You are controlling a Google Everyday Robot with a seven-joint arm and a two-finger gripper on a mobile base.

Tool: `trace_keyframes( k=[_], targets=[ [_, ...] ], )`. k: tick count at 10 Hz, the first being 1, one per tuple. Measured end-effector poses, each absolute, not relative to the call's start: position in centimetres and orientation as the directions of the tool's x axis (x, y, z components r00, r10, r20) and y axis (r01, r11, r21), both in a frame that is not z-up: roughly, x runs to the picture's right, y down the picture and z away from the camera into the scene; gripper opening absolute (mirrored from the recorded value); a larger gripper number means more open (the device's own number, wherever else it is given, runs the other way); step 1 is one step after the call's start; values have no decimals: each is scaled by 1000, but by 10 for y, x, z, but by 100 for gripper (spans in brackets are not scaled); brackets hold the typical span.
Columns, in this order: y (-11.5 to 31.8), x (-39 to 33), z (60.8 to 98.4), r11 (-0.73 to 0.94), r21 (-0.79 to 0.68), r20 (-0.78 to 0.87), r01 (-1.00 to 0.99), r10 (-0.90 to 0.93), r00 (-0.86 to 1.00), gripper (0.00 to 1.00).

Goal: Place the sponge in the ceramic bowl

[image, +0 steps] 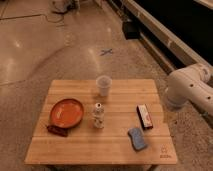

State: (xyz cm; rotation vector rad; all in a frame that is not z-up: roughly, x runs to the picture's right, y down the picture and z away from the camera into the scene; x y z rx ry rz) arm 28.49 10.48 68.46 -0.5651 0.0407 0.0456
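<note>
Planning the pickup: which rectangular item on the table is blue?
The blue rectangular sponge, nearer the front edge than the dark rectangular box. The gripper is out of view.

The sponge (pixel 137 138) lies right of the ceramic bowl (pixel 66 113); claw unseen.

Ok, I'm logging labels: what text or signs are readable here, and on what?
"X": blue cross on the floor.
Print on the box: too blurred.
Label on the bottle: too blurred.
Stamp at the table corner: too small.
Out of view: the hand, past the arm.
</note>
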Motion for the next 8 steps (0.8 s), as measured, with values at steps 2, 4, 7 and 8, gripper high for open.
trace_keyframes(
  k=[2, 4, 7, 8],
  targets=[
    [105, 285, 685, 844, -534, -51, -54, 31, 998, 65],
    [105, 284, 687, 849, -528, -34, -13, -6, 999, 65],
    [118, 243, 707, 835, -500, 134, 231, -188, 973, 65],
    [126, 228, 714, 821, -475, 196, 316, -251, 948, 65]
  ],
)
